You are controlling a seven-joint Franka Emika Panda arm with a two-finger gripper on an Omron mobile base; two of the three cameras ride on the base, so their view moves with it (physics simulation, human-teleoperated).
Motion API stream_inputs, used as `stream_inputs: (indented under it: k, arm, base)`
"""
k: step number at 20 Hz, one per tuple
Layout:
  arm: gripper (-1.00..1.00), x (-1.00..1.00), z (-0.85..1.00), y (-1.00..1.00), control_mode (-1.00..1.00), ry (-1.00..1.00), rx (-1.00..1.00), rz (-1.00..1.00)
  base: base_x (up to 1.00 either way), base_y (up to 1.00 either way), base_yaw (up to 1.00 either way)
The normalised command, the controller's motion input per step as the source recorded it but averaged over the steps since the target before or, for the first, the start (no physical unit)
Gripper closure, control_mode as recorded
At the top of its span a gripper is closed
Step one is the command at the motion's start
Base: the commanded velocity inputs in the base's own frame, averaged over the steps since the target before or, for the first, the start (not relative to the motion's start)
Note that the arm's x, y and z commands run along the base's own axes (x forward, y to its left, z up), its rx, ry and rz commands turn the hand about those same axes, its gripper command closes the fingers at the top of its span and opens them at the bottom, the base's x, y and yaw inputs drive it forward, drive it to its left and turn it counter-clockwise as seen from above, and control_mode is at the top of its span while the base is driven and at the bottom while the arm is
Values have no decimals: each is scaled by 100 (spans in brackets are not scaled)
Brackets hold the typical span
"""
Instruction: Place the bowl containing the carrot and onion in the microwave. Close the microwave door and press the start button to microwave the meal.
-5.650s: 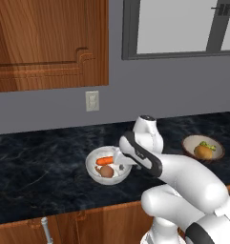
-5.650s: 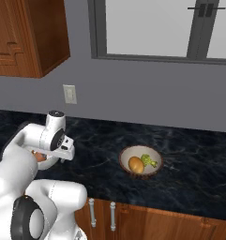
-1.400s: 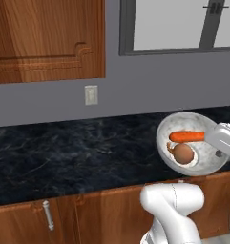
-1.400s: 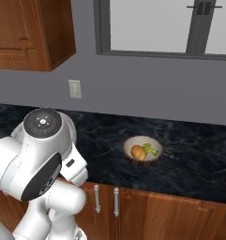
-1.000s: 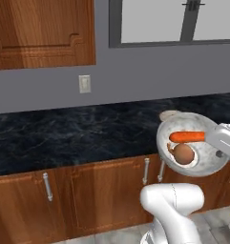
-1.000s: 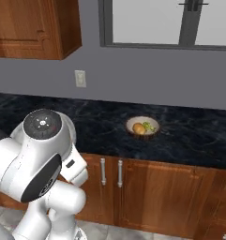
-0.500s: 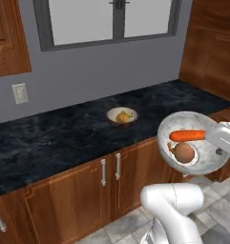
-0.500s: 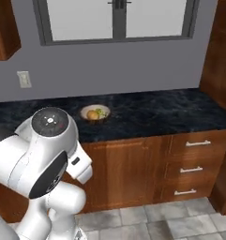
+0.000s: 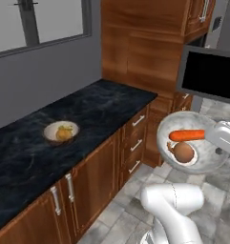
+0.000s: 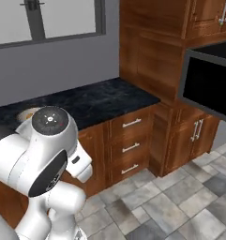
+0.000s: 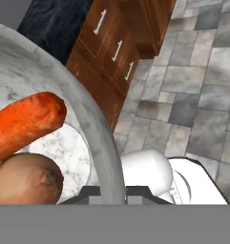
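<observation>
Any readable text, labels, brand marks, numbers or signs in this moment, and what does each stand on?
None readable: the marbled bowl, the carrot, the onion, the microwave door, the drawer fronts and the counter carry no lettering or marks.

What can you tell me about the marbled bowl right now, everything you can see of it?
The bowl is wide, shallow and white-grey marbled, like stone. It is held in the air above the tiled floor, beside the counter's drawers, its rim gripped at the right by the end effector. The carrot and the onion lie inside it, touching each other.
</observation>
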Motion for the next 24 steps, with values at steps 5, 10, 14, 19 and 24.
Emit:
stream_inputs:
  k: [5, 10, 14, 19, 24]
  arm:
    - [100, 0, 0, 0, 100, 0, 0, 0]
    - [100, 0, 0, 0, 100, 0, 0, 0]
    - [100, 0, 0, 0, 100, 0, 0, 0]
    - [100, 0, 0, 0, 100, 0, 0, 0]
    - [100, 0, 0, 0, 100, 0, 0, 0]
  base:
    - [0, -72, -56]
    - [0, -97, -48]
    - [3, -95, -43]
    - [39, -43, -33]
    - [73, -11, -21]
